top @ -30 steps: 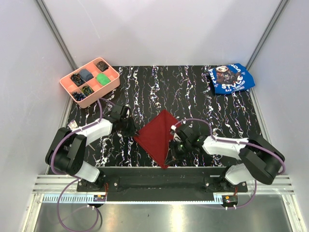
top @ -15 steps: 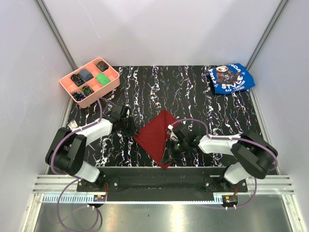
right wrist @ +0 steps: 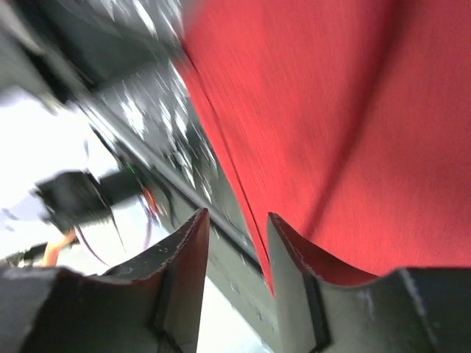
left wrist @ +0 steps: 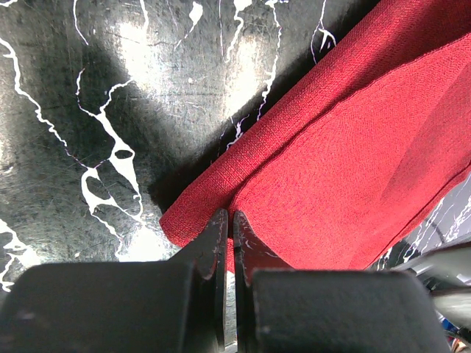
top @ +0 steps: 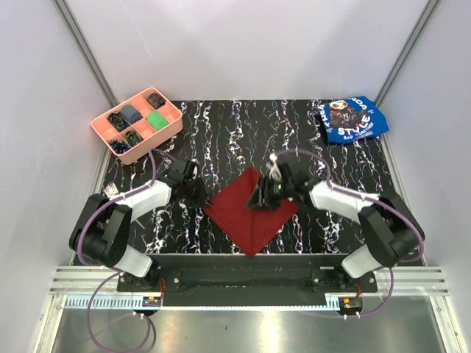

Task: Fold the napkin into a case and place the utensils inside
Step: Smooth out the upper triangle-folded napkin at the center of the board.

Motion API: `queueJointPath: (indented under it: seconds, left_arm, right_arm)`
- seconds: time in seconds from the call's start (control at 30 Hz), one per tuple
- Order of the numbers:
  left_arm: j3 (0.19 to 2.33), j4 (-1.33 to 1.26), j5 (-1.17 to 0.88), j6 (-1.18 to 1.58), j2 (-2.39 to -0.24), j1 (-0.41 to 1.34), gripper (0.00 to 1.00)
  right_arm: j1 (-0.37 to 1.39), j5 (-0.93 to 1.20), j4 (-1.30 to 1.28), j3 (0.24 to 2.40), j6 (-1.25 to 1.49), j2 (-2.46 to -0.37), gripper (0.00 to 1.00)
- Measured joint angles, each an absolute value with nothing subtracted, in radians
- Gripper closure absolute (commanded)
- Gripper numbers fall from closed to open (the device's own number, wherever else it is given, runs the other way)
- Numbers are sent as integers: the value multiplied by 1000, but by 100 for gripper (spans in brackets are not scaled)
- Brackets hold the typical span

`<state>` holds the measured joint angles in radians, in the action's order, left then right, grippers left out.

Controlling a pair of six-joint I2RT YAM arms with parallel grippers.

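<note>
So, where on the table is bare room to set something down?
Free: the back strip of the table between the pink tray and the blue cloth, and the right side in front of that cloth. Crowded: the front centre, where the napkin lies with the left tool and right tool at it.

White panels (top: 243, 44) and aluminium rails (top: 250, 278) mark a lab.

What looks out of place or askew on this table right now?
The napkin lies cornerwise, its folded layers offset rather than edge to edge. The blue printed cloth sits crumpled in the far right corner.
</note>
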<state>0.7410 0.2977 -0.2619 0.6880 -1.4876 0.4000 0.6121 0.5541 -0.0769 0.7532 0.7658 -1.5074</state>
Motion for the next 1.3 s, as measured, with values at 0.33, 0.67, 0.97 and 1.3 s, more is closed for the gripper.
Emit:
queueJointPath:
  seconds: [0.33,0.67,0.97,1.3]
  left_arm:
    - [741,297,-262,684,-1488,400,100]
    - [741,295,-262,680,-1488,400,100]
    - [741,291,-262,677,-1496,400,100]
    - [741,313,-237,652,-1457,400,68]
  right_arm:
    - [542,543,-153,1221,617,-1832,89]
    - [479,580,-161,1307,590,-2032,92]
    - [406,642,-146,1383,545,-2165,87]
    - [392,670,-213,1448,482,-2178,60]
